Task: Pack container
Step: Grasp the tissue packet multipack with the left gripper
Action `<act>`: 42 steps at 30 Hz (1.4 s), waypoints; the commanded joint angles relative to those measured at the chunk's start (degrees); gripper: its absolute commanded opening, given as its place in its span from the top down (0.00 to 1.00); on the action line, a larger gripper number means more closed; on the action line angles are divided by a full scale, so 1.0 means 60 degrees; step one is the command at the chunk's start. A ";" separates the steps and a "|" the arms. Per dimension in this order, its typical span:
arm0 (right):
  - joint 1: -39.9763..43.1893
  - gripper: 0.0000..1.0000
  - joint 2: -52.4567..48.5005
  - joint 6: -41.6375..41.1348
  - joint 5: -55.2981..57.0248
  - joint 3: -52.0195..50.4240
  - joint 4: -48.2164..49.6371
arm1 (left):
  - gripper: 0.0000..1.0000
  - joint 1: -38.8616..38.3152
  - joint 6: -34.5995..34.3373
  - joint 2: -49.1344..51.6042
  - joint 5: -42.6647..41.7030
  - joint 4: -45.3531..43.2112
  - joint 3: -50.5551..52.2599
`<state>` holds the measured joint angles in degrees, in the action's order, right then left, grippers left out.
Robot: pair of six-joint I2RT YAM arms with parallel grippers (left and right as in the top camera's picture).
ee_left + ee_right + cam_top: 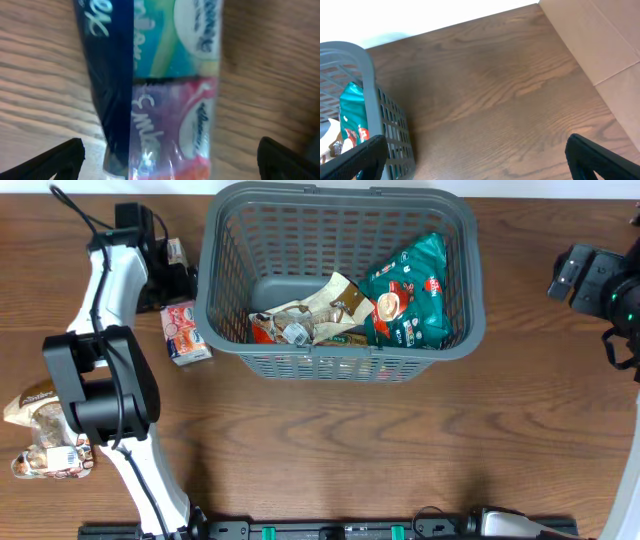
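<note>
Under left tool (pixel 172 160): one tissue pack (pixel 165 75); inside container (pixel 340 365): one green packet (pixel 410 290).

This is looking like a robotics lab bench. A white-and-black jointed robot arm (pixel 105 290) is standing on a black mounting rail (pixel 300 532), which is running along the near edge of a brown wood-grain table (pixel 400 440). A plain tan cardboard panel (pixel 600 45) is bordering the table's side.
</note>
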<state>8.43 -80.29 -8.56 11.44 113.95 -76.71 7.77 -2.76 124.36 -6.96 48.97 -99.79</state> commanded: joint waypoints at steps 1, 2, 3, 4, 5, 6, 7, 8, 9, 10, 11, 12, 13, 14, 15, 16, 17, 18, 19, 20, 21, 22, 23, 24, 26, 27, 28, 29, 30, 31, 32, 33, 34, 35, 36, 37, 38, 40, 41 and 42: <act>0.0055 0.01 -0.0011 -0.0098 0.0127 0.0113 -0.0011 | 0.01 0.0047 -0.0084 0.0175 0.0175 -0.0262 0.0586; 0.0055 0.01 -0.0011 -0.0098 0.0127 0.0113 -0.0011 | 0.01 0.0047 -0.0080 0.0175 0.0171 -0.0401 0.0736; 0.0055 0.01 -0.0011 -0.0098 0.0127 0.0113 -0.0011 | 0.01 0.0047 -0.0073 0.0175 0.0171 -0.0554 0.0889; 0.0055 0.01 -0.0011 -0.0098 0.0127 0.0113 -0.0011 | 0.01 0.0047 -0.0047 0.0175 0.0171 -0.0656 0.0980; 0.0055 0.01 -0.0011 -0.0098 0.0127 0.0113 -0.0011 | 0.01 0.0047 -0.0047 0.0175 0.0168 -0.0790 0.1086; 0.0055 0.01 -0.0011 -0.0098 0.0127 0.0113 -0.0011 | 0.01 0.0047 -0.0047 0.0175 0.0168 -0.0911 0.1166; 0.0055 0.01 -0.0011 -0.0098 0.0127 0.0113 -0.0011 | 0.01 0.0047 -0.0047 0.0175 0.0171 -0.1009 0.1231; 0.0055 0.01 -0.0011 -0.0098 0.0127 0.0113 -0.0011 | 0.01 0.0047 -0.0044 0.0175 0.0168 -0.1111 0.1286; 0.0055 0.01 -0.0011 -0.0098 0.0127 0.0113 -0.0011 | 0.01 0.0047 0.0000 0.0175 0.0171 -0.1158 0.1311; 0.0055 0.01 -0.0011 -0.0098 0.0127 0.0113 -0.0011 | 0.01 0.0047 0.0066 0.0175 0.0171 -0.1206 0.1330; 0.0055 0.01 -0.0011 -0.0098 0.0127 0.0113 -0.0011 | 0.00 0.0047 0.0098 0.0175 0.0171 -0.1264 0.1348; 0.0055 0.01 -0.0011 -0.0098 0.0127 0.0113 -0.0011 | 0.02 0.0047 0.0102 0.0175 0.0171 -0.1300 0.1348; 0.0055 0.01 -0.0011 -0.0098 0.0127 0.0113 -0.0011 | 0.05 0.0047 0.0138 0.0175 0.0171 -0.1355 0.1348; 0.0055 0.01 -0.0011 -0.0098 0.0127 0.0113 -0.0011 | 0.07 0.0047 0.0142 0.0175 0.0175 -0.1410 0.1348; 0.0055 0.01 -0.0011 -0.0098 0.0127 0.0113 -0.0011 | 0.08 0.0047 0.0171 0.0175 0.0171 -0.1486 0.1348; 0.0055 0.01 -0.0011 -0.0098 0.0127 0.0113 -0.0011 | 0.09 0.0047 0.0171 0.0175 0.0171 -0.1574 0.1348; 0.0055 0.01 -0.0011 -0.0098 0.0127 0.0113 -0.0011 | 0.09 0.0047 0.0171 0.0175 0.0171 -0.1643 0.1348; 0.0055 0.01 -0.0011 -0.0098 0.0127 0.0113 -0.0011 | 0.10 0.0047 0.0171 0.0175 0.0171 -0.1705 0.1348; 0.0055 0.01 -0.0011 -0.0098 0.0127 0.0113 -0.0011 | 0.10 0.0047 0.0171 0.0175 0.0171 -0.1767 0.1348; 0.0055 0.01 -0.0011 -0.0098 0.0127 0.0113 -0.0011 | 0.11 0.0047 0.0171 0.0175 0.0171 -0.1825 0.1348; 0.0055 0.01 -0.0011 -0.0098 0.0127 0.0113 -0.0011 | 0.16 0.0047 0.0171 0.0175 0.0171 -0.1869 0.1348; 0.0055 0.01 -0.0011 -0.0098 0.0127 0.0113 -0.0011 | 0.23 0.0047 0.0175 0.0175 0.0171 -0.1909 0.1348; 0.0055 0.01 -0.0011 -0.0098 0.0127 0.0113 -0.0011 | 0.59 0.0047 0.0204 0.0175 0.0175 -0.1949 0.1348; 0.0055 0.01 -0.0011 -0.0098 0.0127 0.0113 -0.0011 | 0.79 0.0047 0.0262 0.0175 0.0175 -0.1974 0.1348; 0.0055 0.01 -0.0011 -0.0098 0.0127 0.0113 -0.0011 | 0.94 0.0047 0.0280 0.0175 0.0175 -0.1996 0.1348; 0.0055 0.01 -0.0011 -0.0098 0.0127 0.0113 -0.0011 | 0.94 0.0047 0.0280 0.0175 0.0178 -0.1993 0.1348; 0.0055 0.01 -0.0011 -0.0098 0.0127 0.0113 -0.0011 | 0.94 0.0047 0.0280 0.0175 0.0178 -0.1993 0.1348; 0.0055 0.01 -0.0011 -0.0098 0.0124 0.0113 -0.0011 | 0.94 0.0047 0.0284 0.0175 0.0178 -0.1982 0.1348; 0.0055 0.01 -0.0011 -0.0098 0.0127 0.0113 -0.0011 | 0.94 0.0047 0.0321 0.0175 0.0178 -0.1956 0.1348; 0.0055 0.01 -0.0011 -0.0098 0.0127 0.0113 -0.0011 | 0.94 0.0047 0.0317 0.0175 0.0182 -0.1909 0.1348; 0.0055 0.01 -0.0011 -0.0098 0.0127 0.0113 -0.0011 | 0.94 0.0047 0.0317 0.0175 0.0182 -0.1840 0.1344; 0.0055 0.01 -0.0011 -0.0098 0.0127 0.0113 -0.0011 | 0.95 0.0047 0.0321 0.0164 0.0208 -0.1752 0.1337; 0.0055 0.01 -0.0011 -0.0098 0.0127 0.0113 -0.0011 | 0.94 0.0047 0.0350 0.0120 0.0299 -0.1632 0.1319; 0.0055 0.01 -0.0011 -0.0098 0.0127 0.0113 -0.0011 | 0.94 0.0047 0.0390 0.0062 0.0495 -0.1490 0.1293; 0.0055 0.01 -0.0011 -0.0098 0.0127 0.0113 -0.0011 | 0.94 0.0047 0.0386 -0.0015 0.0688 -0.1373 0.1246; 0.0055 0.01 -0.0011 -0.0098 0.0127 0.0113 -0.0011 | 0.94 0.0047 0.0386 -0.0117 0.0878 -0.1275 0.1198; 0.0055 0.01 -0.0011 -0.0098 0.0127 0.0113 -0.0011 | 0.94 0.0047 0.0390 -0.0251 0.1096 -0.1213 0.1147; 0.0055 0.01 -0.0011 -0.0098 0.0127 0.0113 -0.0011 | 0.94 0.0051 0.0390 -0.0685 0.1610 -0.1169 0.1045; 0.0055 0.01 -0.0011 -0.0098 0.0127 0.0113 -0.0011 | 0.94 0.0051 0.0390 -0.0929 0.1796 -0.1180 0.0998; 0.0055 0.01 -0.0011 -0.0098 0.0127 0.0113 -0.0011 | 0.94 0.0051 0.0448 -0.1202 0.1993 -0.1206 0.0951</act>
<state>8.43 -80.29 -8.56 11.44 113.95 -76.71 7.77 -1.23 122.69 -1.17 41.91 -92.60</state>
